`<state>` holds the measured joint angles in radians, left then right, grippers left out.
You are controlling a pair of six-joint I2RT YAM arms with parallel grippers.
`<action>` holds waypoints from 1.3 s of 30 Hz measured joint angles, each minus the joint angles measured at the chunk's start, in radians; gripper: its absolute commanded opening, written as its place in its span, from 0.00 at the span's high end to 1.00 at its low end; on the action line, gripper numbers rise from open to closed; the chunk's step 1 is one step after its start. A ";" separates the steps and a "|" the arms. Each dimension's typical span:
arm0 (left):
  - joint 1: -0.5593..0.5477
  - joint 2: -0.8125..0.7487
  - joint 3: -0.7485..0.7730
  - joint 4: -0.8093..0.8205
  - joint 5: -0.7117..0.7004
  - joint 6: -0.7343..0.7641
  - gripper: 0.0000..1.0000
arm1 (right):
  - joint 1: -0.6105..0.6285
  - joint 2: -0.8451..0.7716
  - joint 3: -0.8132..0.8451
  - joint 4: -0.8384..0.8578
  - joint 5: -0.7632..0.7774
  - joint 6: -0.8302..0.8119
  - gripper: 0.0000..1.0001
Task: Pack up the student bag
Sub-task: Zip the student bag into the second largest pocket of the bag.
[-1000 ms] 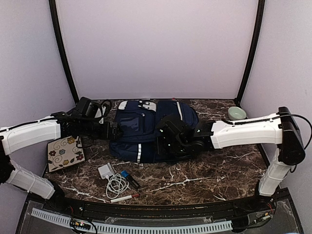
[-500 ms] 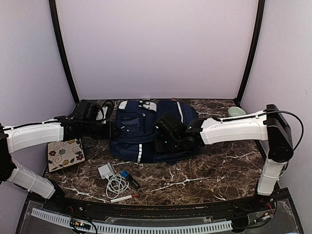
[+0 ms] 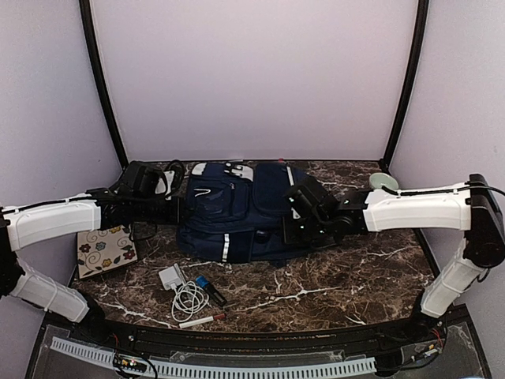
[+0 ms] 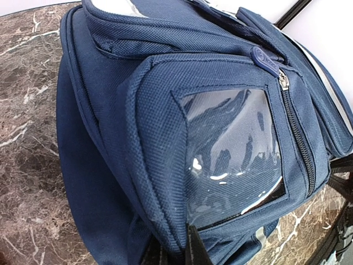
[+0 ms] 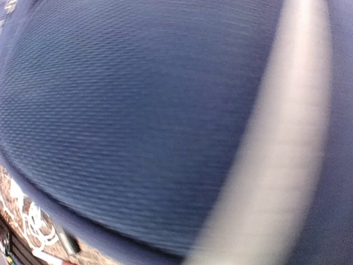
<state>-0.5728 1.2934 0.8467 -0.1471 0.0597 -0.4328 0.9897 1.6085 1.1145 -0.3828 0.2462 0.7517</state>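
Top external shows me the student bag [image 3: 225,217] lying mid-worktop [image 3: 355,276] by the far edge, left end effector [image 3: 177,212] at its left end, right end effector [image 3: 290,229] over its right half, can't tell if either's spread or pinching

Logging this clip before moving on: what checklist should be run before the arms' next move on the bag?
1. Student bag lying flat on the table: ok.
2. Windowed pocket zip open for packing: not ok, looks shut.
3. Left gripper hold on bag: cannot tell.
4. Right gripper hold: cannot tell, wrist view blurred.
5. Charger, marker, floral card packed: not ok, outside the bag.
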 measured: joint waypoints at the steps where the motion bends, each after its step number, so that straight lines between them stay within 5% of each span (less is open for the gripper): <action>1: 0.000 -0.002 0.000 -0.006 -0.004 0.008 1.00 | -0.018 -0.019 -0.023 -0.003 -0.024 -0.007 1.00; 14: 0.078 -0.040 0.018 -0.095 0.014 0.075 1.00 | -0.248 -0.180 -0.155 -0.070 -0.241 -0.158 1.00; 17: 0.093 -0.053 0.018 -0.111 0.031 0.098 0.51 | -0.251 -0.180 -0.139 -0.082 -0.302 -0.185 1.00; 21: 0.099 -0.092 0.024 -0.102 -0.009 0.159 0.35 | -0.254 -0.180 -0.121 -0.095 -0.354 -0.201 1.00; 28: -0.261 -0.184 0.038 0.154 -0.097 0.464 0.44 | -0.259 -0.180 -0.112 -0.114 -0.388 -0.212 1.00; 34: -0.458 -0.018 0.048 0.261 -0.112 0.784 0.66 | -0.259 -0.179 -0.112 -0.114 -0.399 -0.212 1.00; 39: -0.581 0.222 0.051 0.368 -0.257 1.051 0.57 | -0.260 -0.172 -0.112 -0.114 -0.408 -0.216 1.00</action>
<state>-1.1542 1.5150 0.8974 0.2211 -0.1974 0.6178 0.7300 1.4364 1.0027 -0.4969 -0.1619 0.5358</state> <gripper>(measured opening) 0.364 0.011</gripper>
